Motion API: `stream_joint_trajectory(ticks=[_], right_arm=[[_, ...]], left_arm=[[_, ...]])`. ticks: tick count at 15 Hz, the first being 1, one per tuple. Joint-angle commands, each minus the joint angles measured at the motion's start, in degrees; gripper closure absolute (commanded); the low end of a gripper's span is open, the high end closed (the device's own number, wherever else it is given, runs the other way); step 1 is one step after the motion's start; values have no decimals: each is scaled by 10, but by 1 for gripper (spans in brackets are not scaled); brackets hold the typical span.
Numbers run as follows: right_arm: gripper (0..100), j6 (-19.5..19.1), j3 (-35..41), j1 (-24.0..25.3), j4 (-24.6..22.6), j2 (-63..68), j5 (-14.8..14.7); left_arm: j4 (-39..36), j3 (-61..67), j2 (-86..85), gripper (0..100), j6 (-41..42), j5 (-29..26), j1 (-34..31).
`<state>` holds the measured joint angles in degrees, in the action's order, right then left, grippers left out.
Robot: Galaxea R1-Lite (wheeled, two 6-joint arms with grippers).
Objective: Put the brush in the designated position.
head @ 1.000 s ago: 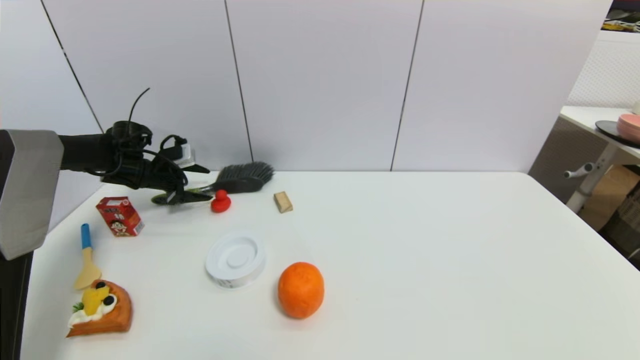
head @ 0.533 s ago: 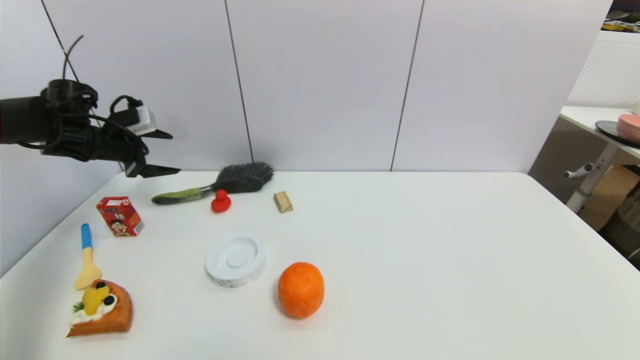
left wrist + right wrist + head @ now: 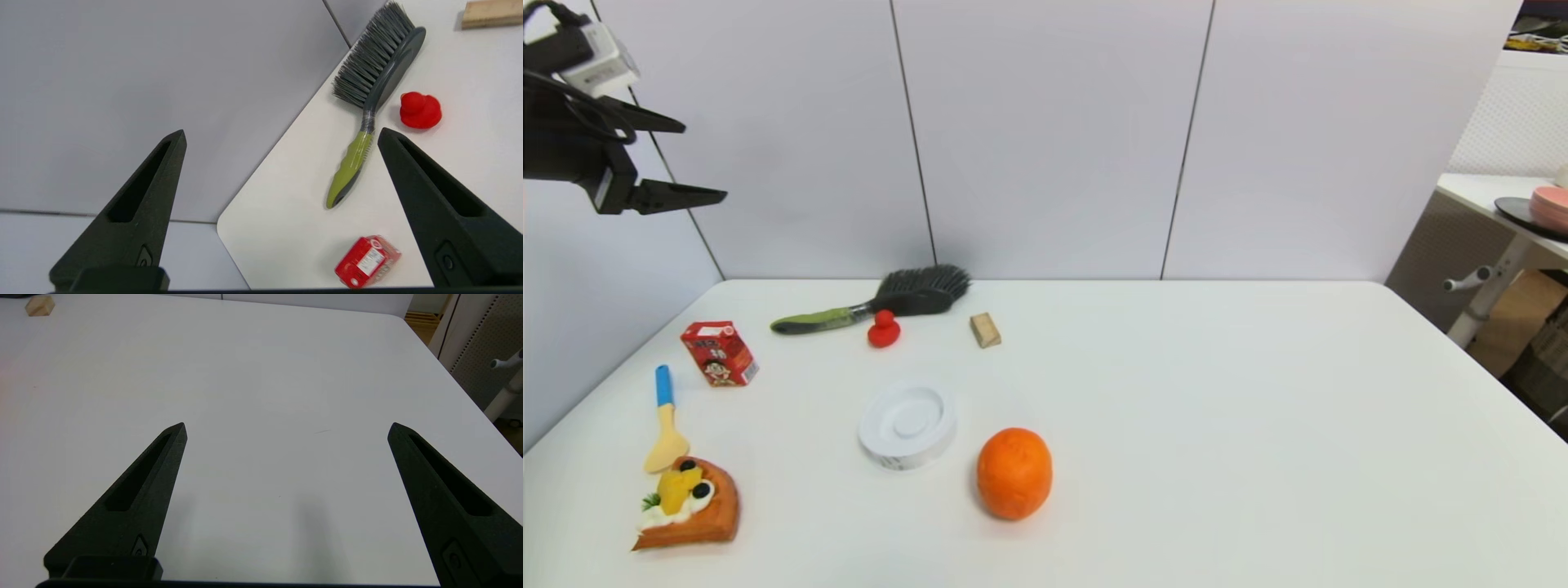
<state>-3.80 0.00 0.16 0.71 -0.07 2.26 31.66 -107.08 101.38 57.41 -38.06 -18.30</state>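
The brush (image 3: 874, 305) lies flat just behind the red duck (image 3: 883, 329), at the table's far edge. The left gripper (image 3: 690, 159), fingers spread and empty, hovers high and well left of the duck. Any nudge could roll the nearby duck into the bristles.

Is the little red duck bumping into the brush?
Apart. The left wrist view shows a strip of white table between the red duck and the brush. The head view is less clear, since the duck sits just in front of the brush there.
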Motion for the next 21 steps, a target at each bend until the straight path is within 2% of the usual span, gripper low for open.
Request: stream_joint_trajectory(ticks=[1, 3, 5, 11, 14, 18, 21], right_arm=[[0, -1, 1, 0, 0, 1, 0], [0, -1, 1, 0, 0, 1, 0], [0, -1, 1, 0, 0, 1, 0], [0, -1, 1, 0, 0, 1, 0], [0, -1, 1, 0, 0, 1, 0], [0, -1, 1, 0, 0, 1, 0], [0, -1, 1, 0, 0, 1, 0]], left_arm=[[2, 156, -227, 0, -187, 99, 14], [-1, 253, -313, 0, -285, 116, 37], [-10, 330, -382, 0, -333, 117, 59], [-56, 527, -557, 0, -375, 120, 121], [-56, 639, -675, 0, -377, 156, 144], [-57, 756, -825, 0, -400, 188, 147], [-67, 819, -884, 0, -415, 192, 156]])
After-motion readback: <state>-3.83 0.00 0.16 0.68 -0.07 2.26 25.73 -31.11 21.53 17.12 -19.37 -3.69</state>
